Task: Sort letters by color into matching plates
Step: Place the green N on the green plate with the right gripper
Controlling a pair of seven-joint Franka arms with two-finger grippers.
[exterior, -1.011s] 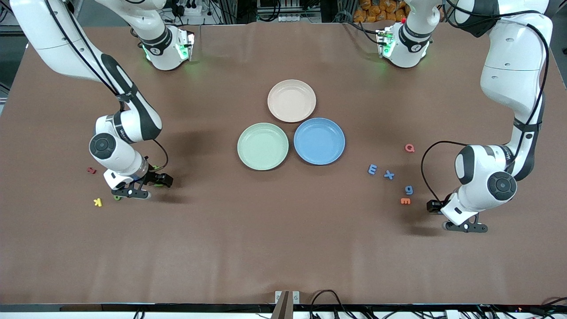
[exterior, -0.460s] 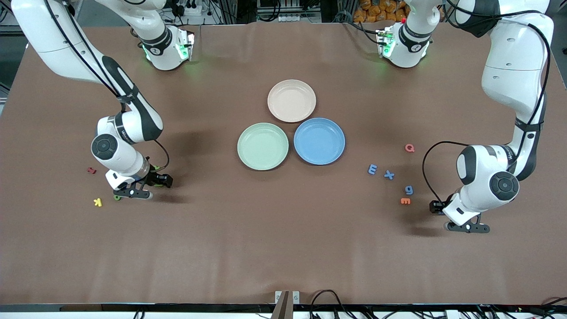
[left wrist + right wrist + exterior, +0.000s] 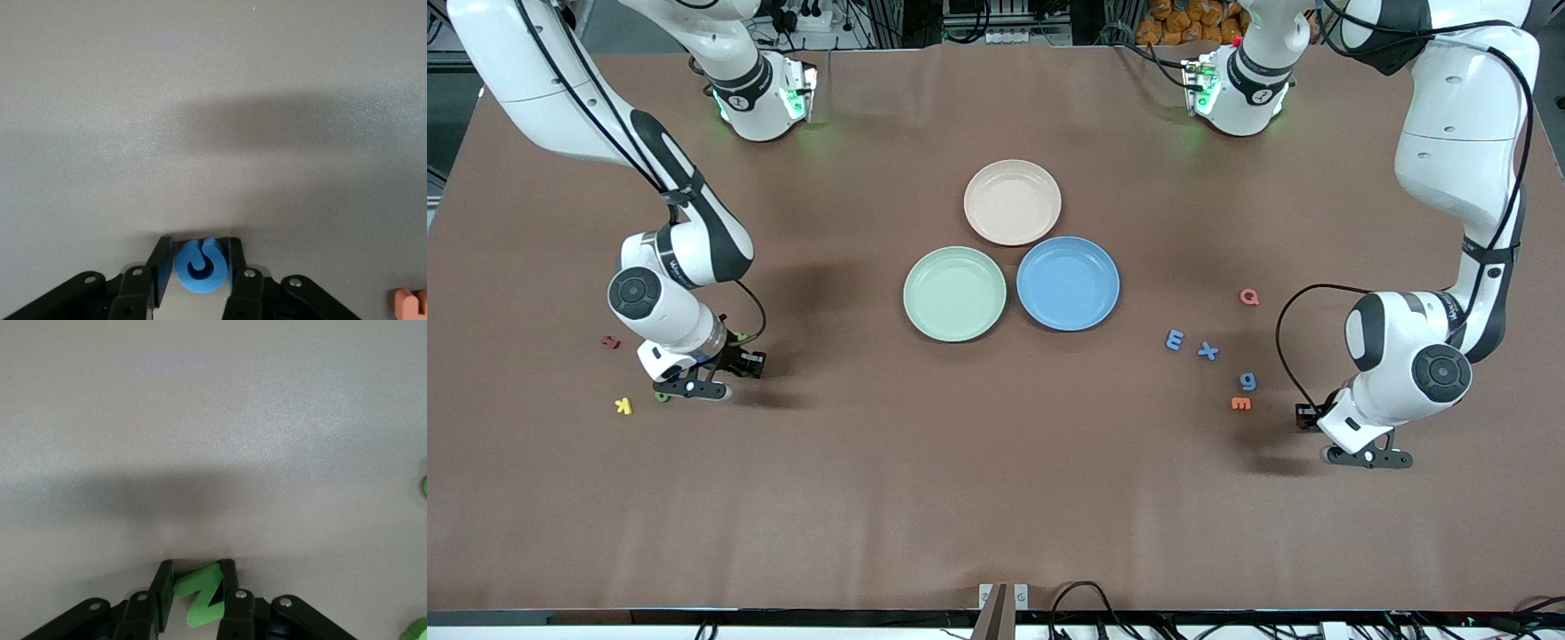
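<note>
My left gripper [image 3: 1347, 443] is down at the table near the left arm's end. In the left wrist view the gripper [image 3: 197, 250] is shut on a curled blue letter [image 3: 199, 270], with a finger against each side. My right gripper [image 3: 694, 373], low near the right arm's end, is shut on a green N [image 3: 200, 593] in the right wrist view [image 3: 197, 570]. A blue E [image 3: 1175, 339], X [image 3: 1208, 350] and a third blue letter [image 3: 1248, 381] lie between the left gripper and the plates. The mint green plate [image 3: 954, 293] and the blue plate [image 3: 1067, 283] sit mid-table with nothing in them.
A pinkish-beige plate [image 3: 1012, 202] sits farther from the front camera than the two others. A red Q [image 3: 1249, 297] and an orange letter [image 3: 1240, 404] lie by the blue letters. A red letter [image 3: 611, 341], a yellow K [image 3: 623, 405] and green letters [image 3: 662, 396] lie around the right gripper.
The left hand has crept slightly toward the front camera and the left arm's end. The right hand has barely shifted. The letters on the table have not moved.
</note>
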